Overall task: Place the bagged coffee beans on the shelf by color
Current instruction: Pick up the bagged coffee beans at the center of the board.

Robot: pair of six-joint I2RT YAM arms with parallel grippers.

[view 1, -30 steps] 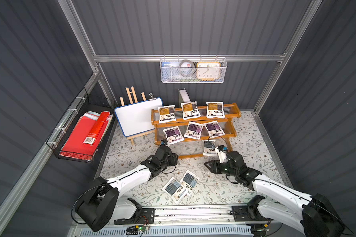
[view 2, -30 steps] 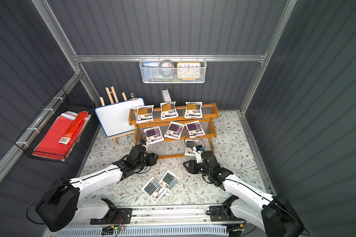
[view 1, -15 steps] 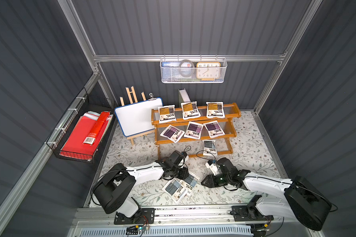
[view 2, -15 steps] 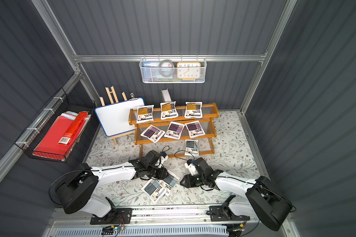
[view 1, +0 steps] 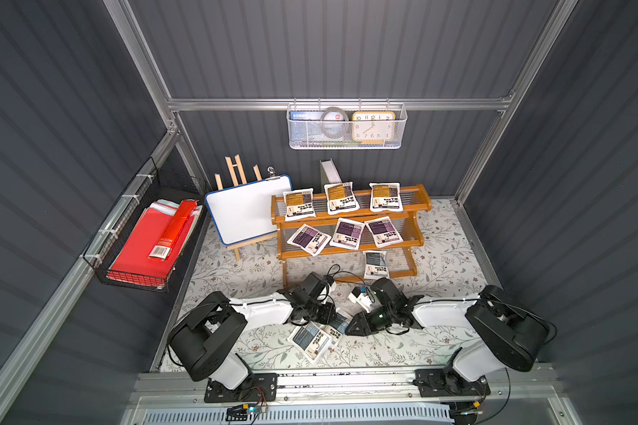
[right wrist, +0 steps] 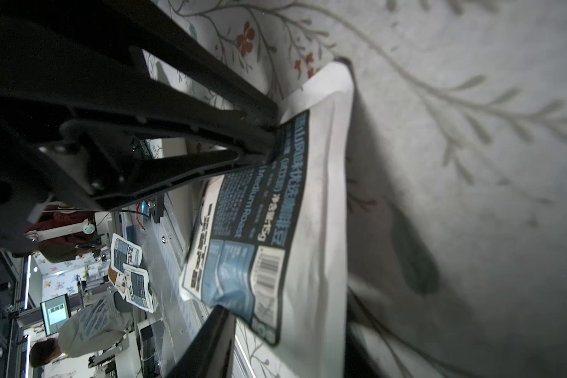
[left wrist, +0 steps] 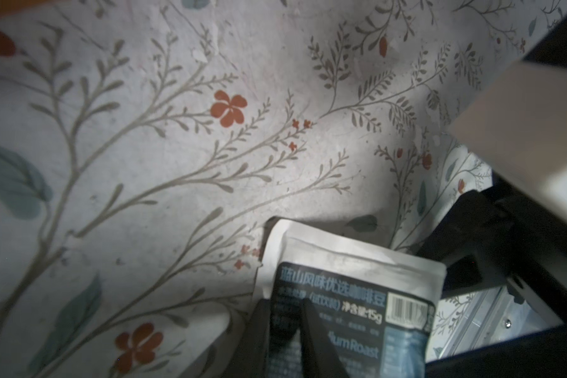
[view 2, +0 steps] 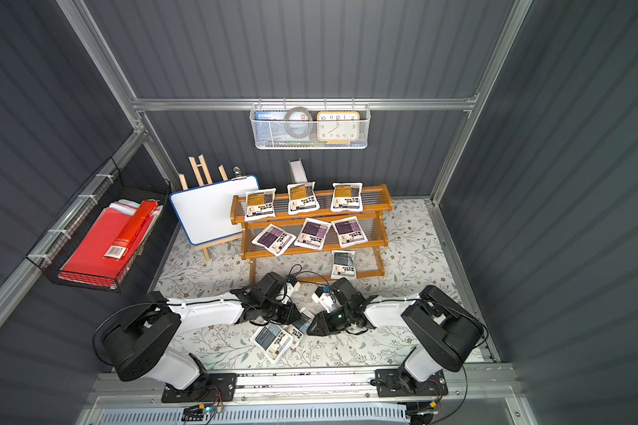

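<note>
**A:** What are the jaws of the left gripper (left wrist: 283, 311) doing?

**B:** They are clenched on a grey-blue pouch (left wrist: 357, 294). In the left wrist view the two dark fingers (left wrist: 311, 327) pinch its printed face near one edge. The right wrist view shows them meeting on the same spot.

**A:** And the right gripper (view 1: 351, 328)?

**B:** I cannot tell how far its jaws are closed. Two fingers show in the right wrist view, one on each side of the other end of that pouch, and whether they touch it is unclear.

**A:** Where does that pouch sit?

**B:** It sits between the two grippers, low over the floral surface (view 1: 236, 272), tilted with one edge raised. A second grey-blue pouch (view 1: 310, 340) lies flat just beside it, nearer the arms' bases. Whether the two touch or overlap I cannot tell.

**A:** And the shelf (view 1: 422, 201)?

**B:** It stands beyond both arms, near the back wall. In both top views three yellow-orange pouches (view 1: 341, 198) fill the top tier and three purple pouches (view 1: 347, 233) the middle tier. A third grey-blue pouch (view 1: 375, 264) sits alone toward the right end of the bottom tier. A whiteboard (view 1: 247, 209) stands just left of the shelf.
</note>
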